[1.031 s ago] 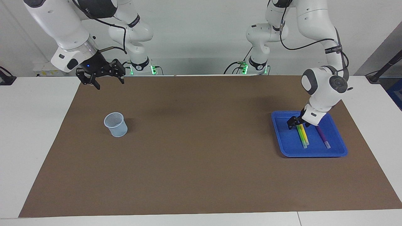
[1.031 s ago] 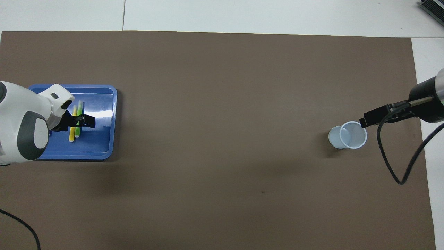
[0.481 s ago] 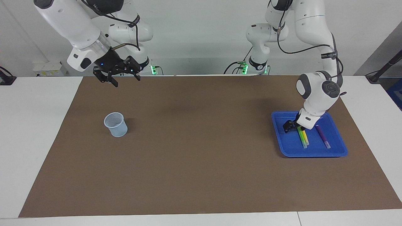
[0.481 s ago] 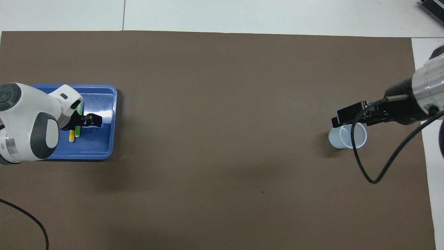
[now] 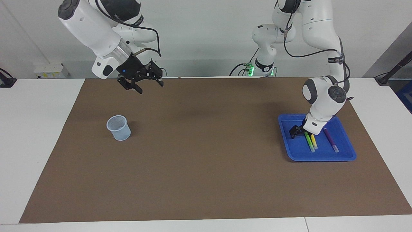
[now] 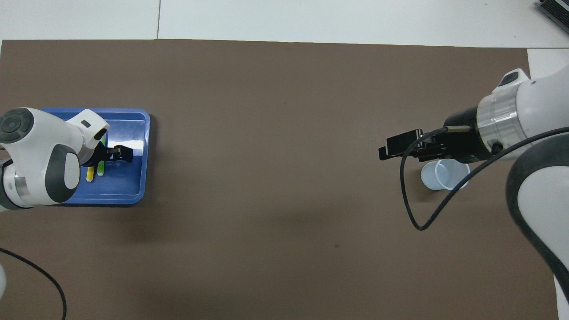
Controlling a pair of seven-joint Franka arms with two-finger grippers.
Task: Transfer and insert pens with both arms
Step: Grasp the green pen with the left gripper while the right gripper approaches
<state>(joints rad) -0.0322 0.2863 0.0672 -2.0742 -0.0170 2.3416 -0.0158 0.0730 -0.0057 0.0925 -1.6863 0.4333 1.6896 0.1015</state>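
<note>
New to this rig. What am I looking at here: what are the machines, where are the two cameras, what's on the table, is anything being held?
Two white robot arms stand at one end of a table covered by a brown mat. One picture is taken from across the table, facing the arms; the other from high above the arms' own end, looking down, so the sides swap between them.

Toward the left arm's end lies a blue tray holding three pens: green pen and yellow pen side by side, purple pen apart from them. Toward the right arm's end stands a pale cup.

The left gripper is down in the tray at the green and yellow pens, open, gripping nothing yet. The right gripper is open and empty, up in the air over the mat.
</note>
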